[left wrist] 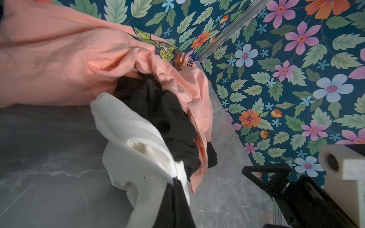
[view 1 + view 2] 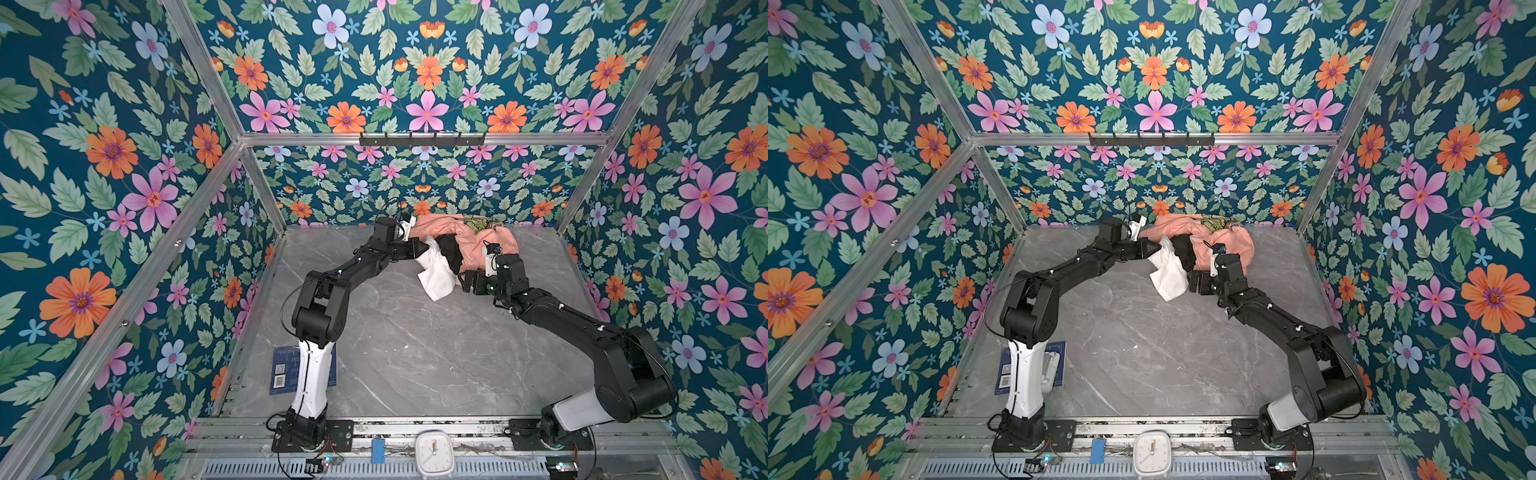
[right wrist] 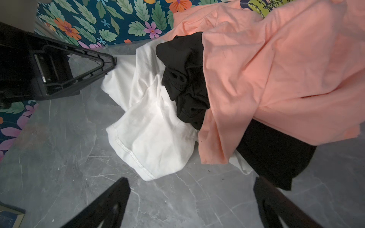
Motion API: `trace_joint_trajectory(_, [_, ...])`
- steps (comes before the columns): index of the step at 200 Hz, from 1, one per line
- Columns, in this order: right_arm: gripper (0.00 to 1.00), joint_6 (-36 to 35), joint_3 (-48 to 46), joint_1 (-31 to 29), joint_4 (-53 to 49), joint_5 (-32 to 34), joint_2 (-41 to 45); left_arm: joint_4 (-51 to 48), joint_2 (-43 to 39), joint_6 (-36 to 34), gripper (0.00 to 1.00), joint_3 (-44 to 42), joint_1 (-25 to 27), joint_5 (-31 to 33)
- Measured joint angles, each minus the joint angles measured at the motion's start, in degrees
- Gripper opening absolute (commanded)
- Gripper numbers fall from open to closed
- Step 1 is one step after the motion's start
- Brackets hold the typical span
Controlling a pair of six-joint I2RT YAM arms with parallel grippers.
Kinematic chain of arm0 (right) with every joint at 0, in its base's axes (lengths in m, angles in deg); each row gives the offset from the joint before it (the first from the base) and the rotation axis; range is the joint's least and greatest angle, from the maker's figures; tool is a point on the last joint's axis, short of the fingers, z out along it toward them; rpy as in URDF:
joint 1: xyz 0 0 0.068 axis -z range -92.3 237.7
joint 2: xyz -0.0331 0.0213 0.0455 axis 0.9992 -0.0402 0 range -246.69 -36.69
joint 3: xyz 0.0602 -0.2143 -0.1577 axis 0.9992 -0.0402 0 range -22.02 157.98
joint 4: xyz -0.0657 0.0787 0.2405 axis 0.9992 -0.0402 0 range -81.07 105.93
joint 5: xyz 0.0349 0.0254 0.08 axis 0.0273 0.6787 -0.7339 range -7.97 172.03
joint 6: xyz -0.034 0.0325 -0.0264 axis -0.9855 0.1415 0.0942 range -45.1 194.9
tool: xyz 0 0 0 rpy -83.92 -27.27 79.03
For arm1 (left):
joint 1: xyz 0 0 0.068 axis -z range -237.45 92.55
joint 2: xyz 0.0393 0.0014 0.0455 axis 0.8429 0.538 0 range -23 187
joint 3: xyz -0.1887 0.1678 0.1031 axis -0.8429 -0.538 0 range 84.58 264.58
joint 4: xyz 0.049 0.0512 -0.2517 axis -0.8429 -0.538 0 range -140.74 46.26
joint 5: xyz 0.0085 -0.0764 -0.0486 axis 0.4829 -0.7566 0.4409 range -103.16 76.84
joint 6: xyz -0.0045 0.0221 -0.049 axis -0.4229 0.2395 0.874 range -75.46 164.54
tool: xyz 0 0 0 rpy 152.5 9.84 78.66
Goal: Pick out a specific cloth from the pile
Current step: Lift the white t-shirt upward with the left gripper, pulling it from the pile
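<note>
The pile sits at the back of the marble table: a peach-pink shirt (image 2: 469, 237) (image 2: 1221, 245) (image 1: 59, 69) (image 3: 276, 69) with a green-yellow print lies over a black garment (image 2: 451, 251) (image 1: 164, 110) (image 3: 187, 79). The white cloth (image 2: 436, 276) (image 2: 1169, 278) (image 1: 134, 138) (image 3: 150, 128) trails out of the pile's near-left side onto the table. My left gripper (image 2: 428, 247) (image 2: 1158, 248) (image 1: 174, 178) (image 3: 113, 63) is shut on the cloth's upper edge. My right gripper (image 2: 465, 282) (image 2: 1194, 282) (image 3: 191, 183) stands open just right of the cloth's lower end, with only bare table between its fingers.
The flowered back wall (image 2: 415, 195) stands right behind the pile. A blue book (image 2: 284, 370) (image 2: 1007, 370) lies by the left arm's base. A white clock (image 2: 434, 453) sits on the front rail. A black hook rack (image 2: 422, 139) hangs on the back crossbar.
</note>
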Motion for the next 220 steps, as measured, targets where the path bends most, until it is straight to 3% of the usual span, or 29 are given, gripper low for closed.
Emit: trace_joint_trajectory(220, [0.99,1.4,-2.4,0.0,1.4,1.5,4.0,-0.3,-9.4,0.2,0.00,0.9,1.3,1.5])
